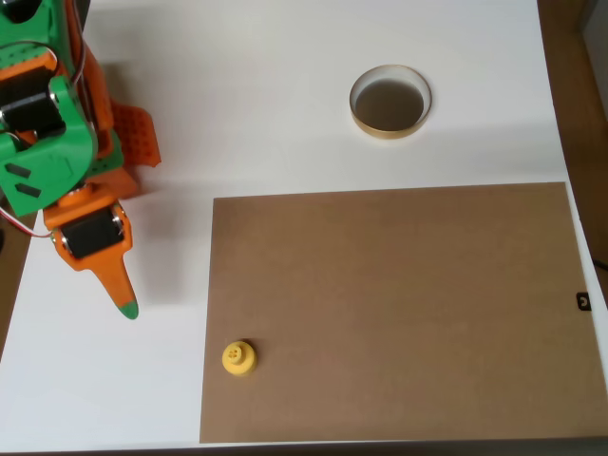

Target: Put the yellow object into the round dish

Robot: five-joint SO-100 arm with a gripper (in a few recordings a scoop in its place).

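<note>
White counter [285, 95] across the overhead view, with a big flat brown board [399, 313] lying on its lower right part and reaching almost to the bottom edge. Strips of brown floor past the counter's right and left edges.

Small yellow object [238, 358] sitting on the board, close to the board's lower left corner, knob side up with tiny holes on top. Nothing touching it.

Round dish [390, 101] up near the top edge of the counter, toward the right, on the white part just above the board. Pale rim, dark inside, nothing in it. Well apart from the yellow piece.

Orange and green arm [57, 123] at the counter's left edge, near the top left corner. Fingers [122, 290] pointing down toward the bottom edge, green at the tip, holding nothing. Open or closed: cannot tell from above. Well apart from the yellow piece and far from the dish.
</note>
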